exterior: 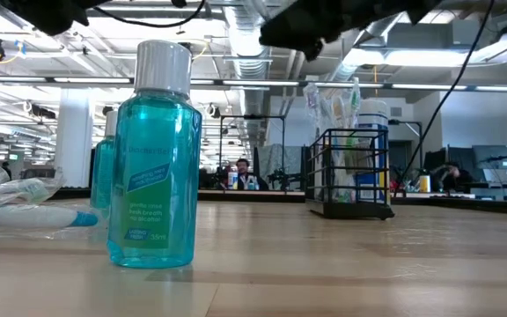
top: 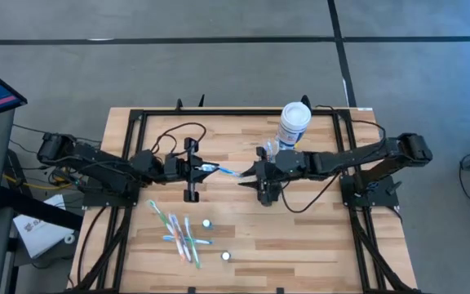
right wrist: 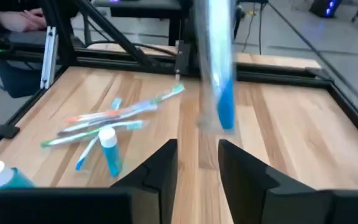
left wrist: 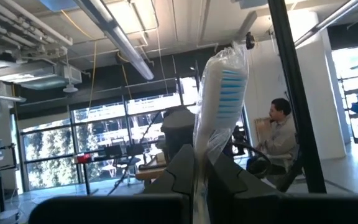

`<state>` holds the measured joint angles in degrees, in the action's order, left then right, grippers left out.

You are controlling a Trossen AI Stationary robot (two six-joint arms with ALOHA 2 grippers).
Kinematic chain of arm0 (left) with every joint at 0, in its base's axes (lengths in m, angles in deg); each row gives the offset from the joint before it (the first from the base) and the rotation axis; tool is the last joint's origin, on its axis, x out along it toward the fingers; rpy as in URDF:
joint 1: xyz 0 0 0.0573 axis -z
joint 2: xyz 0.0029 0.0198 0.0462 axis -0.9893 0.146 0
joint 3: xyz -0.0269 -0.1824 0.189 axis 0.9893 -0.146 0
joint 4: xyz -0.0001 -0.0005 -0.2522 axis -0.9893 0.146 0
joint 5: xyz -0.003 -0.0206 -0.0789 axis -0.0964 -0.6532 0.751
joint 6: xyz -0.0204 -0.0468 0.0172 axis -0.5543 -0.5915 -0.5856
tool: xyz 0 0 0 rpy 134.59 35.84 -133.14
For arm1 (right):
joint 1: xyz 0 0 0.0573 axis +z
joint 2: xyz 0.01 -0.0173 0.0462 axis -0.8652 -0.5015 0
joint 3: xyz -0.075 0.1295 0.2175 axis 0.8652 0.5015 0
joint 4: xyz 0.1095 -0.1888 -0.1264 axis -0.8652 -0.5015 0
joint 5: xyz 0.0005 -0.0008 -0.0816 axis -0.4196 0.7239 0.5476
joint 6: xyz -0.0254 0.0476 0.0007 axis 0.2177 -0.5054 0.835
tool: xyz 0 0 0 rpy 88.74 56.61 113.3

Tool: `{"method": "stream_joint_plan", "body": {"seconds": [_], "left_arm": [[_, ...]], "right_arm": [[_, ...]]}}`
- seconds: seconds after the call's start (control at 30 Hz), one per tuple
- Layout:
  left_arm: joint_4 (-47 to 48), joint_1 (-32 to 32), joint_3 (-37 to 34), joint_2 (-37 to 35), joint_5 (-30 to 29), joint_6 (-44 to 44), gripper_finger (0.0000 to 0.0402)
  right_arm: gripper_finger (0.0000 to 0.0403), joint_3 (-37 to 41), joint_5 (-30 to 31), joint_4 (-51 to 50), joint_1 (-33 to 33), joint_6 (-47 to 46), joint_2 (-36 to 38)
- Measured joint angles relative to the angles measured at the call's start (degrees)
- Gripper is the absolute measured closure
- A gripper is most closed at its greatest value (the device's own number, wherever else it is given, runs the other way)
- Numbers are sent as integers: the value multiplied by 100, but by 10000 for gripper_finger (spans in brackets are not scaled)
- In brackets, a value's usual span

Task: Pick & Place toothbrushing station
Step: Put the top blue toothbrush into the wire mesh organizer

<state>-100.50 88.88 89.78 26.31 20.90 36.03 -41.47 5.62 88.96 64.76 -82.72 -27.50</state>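
Observation:
My left gripper (top: 203, 169) is over the table's middle, shut on a toothbrush in a clear wrapper (top: 223, 171); its bristle head (left wrist: 222, 81) stands out past the fingers. My right gripper (top: 250, 175) is open just right of the brush's free end (right wrist: 224, 109), which shows blurred ahead of its fingers, apart from them. The black wire caddy (exterior: 350, 172) stands on the table with toothbrushes in it, in front of the white canister (top: 294, 124). It is partly hidden under my right arm in the high view (top: 268, 150). My left gripper pinches the wrapped toothbrush's handle (left wrist: 199, 177) between its two fingers (left wrist: 182, 171). The fingers come level from the table's left and lie along the brush. The brush is lifted clear of the table and reaches toward my right gripper, its head end free.
Several loose toothbrushes (top: 178, 229) lie at the table's near left, with two small teal mouthwash bottles (top: 206, 222) (top: 225, 256) beside them. One bottle (exterior: 152, 167) stands close before the low camera. A black frame (top: 137, 114) runs around the table. A person (left wrist: 281, 134) sits in the room beyond.

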Motion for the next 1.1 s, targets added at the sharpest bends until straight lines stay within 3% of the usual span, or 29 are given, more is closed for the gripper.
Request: {"method": "stream_joint_plan", "body": {"seconds": [0.23,0.6,0.87,1.1], "left_arm": [[534,-61,-14,-293,-2,-270,396],[548,-601,-3,274,235,-821,396],[530,-963,814,1470,655,-875,396],[528,-1263,1259,2159,684,-865,396]], "right_arm": [[291,-9,114,-1110,-1,-476,393],[292,-9,1088,-2441,-1,-1006,946],[292,-9,1242,-3165,-1,-1465,1449],[292,-9,1340,-3506,-1,-1642,1567]]}}
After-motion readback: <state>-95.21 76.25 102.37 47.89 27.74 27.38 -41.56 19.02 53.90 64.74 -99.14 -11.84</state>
